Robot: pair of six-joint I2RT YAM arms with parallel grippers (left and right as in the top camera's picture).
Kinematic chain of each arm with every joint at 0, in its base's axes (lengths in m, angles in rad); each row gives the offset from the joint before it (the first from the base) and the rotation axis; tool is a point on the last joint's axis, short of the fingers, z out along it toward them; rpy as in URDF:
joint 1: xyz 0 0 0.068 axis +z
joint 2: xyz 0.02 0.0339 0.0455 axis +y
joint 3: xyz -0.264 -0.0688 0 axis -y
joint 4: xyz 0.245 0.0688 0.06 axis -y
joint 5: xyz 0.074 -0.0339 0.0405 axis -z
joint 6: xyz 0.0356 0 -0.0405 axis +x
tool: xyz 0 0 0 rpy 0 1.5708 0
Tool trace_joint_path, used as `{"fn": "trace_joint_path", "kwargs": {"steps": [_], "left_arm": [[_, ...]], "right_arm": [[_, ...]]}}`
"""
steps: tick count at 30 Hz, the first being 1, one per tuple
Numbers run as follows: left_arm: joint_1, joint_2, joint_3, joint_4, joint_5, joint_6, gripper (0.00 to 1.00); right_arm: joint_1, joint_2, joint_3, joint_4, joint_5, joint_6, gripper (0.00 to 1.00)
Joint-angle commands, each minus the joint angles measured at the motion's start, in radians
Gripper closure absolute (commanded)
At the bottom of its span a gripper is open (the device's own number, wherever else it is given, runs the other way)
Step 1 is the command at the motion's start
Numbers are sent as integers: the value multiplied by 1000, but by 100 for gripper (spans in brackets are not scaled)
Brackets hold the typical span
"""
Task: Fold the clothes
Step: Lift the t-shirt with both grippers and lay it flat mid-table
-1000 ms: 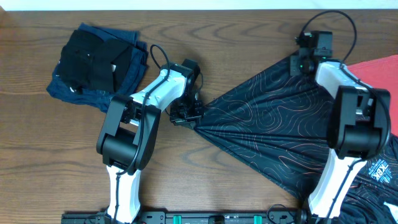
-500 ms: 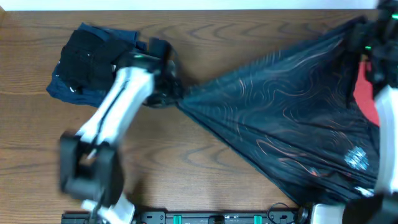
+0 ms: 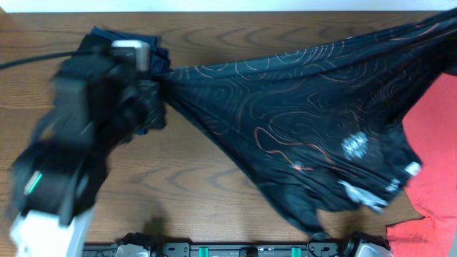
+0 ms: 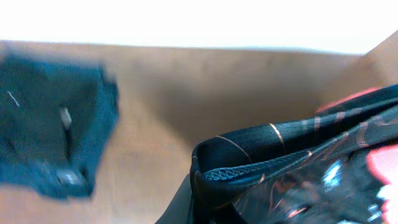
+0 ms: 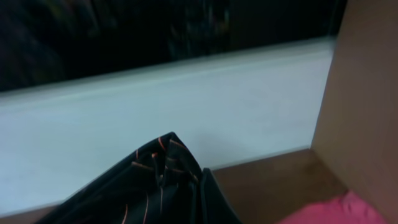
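Pinches hem of black shirt [image 3: 300,135] in left gripper [image 3: 157,86], jaws pressed together on the cloth — same with right gripper [image 5: 196,193] at another edge. Lifts shirt, stretched above table [image 3: 200,207], from navy garment [image 4: 56,143] toward coral-red garment [image 3: 432,171].

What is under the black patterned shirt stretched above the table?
The wooden table shows around the black shirt, and a coral-red garment sticks out from beneath its right edge. How far that garment runs underneath is hidden by the cloth.
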Motion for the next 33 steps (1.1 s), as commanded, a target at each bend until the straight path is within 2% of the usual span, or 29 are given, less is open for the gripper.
{"fn": "trace_joint_path", "kwargs": {"steps": [1, 4, 8, 13, 16, 27, 33], "left_arm": [[5, -98, 108, -1, -41, 61, 94], [5, -153, 198, -11, -84, 77, 94], [5, -194, 329, -37, -90, 164, 94], [5, -202, 488, -67, -89, 217, 94], [5, -202, 543, -76, -85, 245, 94], [5, -191, 616, 14, -146, 291, 94], [5, -64, 599, -14, -164, 296, 94]], "right_arm": [[-11, -61, 108, -54, 0, 30, 99], [-11, -89, 207, -126, 23, 30, 99], [-10, -94, 350, -199, 122, 30, 99], [-10, -94, 453, -206, 301, 5, 99], [-10, -94, 500, -217, 325, -16, 99], [-9, -86, 575, -268, 317, -31, 99], [-8, -7, 566, -297, 248, -31, 99]]}}
